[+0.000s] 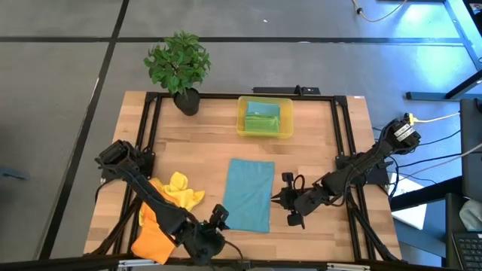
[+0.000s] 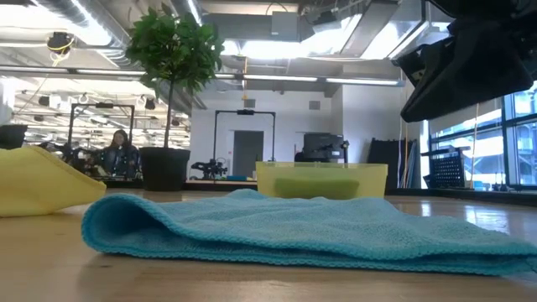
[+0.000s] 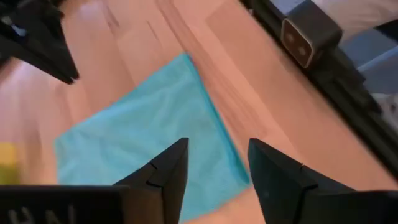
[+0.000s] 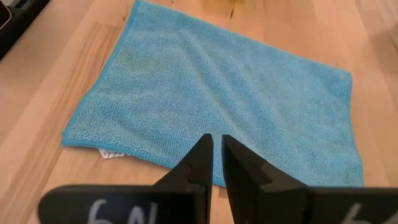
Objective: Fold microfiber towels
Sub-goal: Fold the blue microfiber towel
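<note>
A teal-blue towel (image 1: 250, 194) lies folded flat on the middle of the wooden table; it also shows in the low view (image 2: 294, 231). My left gripper (image 3: 214, 152) is open and hovers over the towel's near left corner (image 1: 226, 222). My right gripper (image 4: 216, 143) is shut and empty, just above the towel's right edge (image 1: 273, 197). A yellow towel (image 1: 179, 190) and an orange towel (image 1: 153, 237) lie crumpled at the near left. A green towel (image 1: 262, 118) lies in the yellow bin (image 1: 286, 120).
A potted plant (image 1: 179, 68) stands at the far left corner, beside the bin at the far middle. A black frame (image 1: 343, 135) runs along the table's sides. Bare wood (image 1: 301, 158) lies between the towel and the bin. A person (image 2: 120, 151) sits far behind.
</note>
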Available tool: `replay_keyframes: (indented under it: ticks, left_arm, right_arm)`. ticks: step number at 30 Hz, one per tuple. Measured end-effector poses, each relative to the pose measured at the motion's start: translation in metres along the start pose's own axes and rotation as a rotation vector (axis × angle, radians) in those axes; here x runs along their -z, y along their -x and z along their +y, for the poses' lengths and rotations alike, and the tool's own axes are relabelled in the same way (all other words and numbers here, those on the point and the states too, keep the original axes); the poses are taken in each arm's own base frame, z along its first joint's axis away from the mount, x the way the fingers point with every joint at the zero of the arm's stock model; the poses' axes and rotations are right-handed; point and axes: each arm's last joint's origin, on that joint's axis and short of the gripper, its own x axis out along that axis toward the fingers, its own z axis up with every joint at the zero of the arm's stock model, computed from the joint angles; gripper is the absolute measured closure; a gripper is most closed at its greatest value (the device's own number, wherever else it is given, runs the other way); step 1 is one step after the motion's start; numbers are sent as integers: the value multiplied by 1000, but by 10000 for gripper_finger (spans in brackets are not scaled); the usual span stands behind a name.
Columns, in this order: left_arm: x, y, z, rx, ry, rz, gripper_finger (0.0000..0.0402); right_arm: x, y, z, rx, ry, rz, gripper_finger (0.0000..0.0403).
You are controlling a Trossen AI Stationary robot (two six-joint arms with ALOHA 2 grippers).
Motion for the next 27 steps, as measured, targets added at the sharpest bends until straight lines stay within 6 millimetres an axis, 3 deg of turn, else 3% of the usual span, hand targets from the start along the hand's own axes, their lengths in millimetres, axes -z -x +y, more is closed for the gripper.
replay_keyframes:
  ticks: [4, 9, 14, 27]
  left_arm:
    - [12, -4, 2, -3, -24, 109, 208]
    - [27, -34, -7, -6, -140, 187, 183]
    - [39, -61, -21, 6, -273, 261, 180]
    - [53, -86, -47, 4, -570, 331, 182]
  right_arm:
    - [0, 0, 0, 0, 0, -1, 366]
    - [0, 0, 0, 0, 1, -4, 366]
    - [0, 0, 0, 0, 0, -4, 366]
    - [-3, 0, 0, 12, -18, -32, 366]
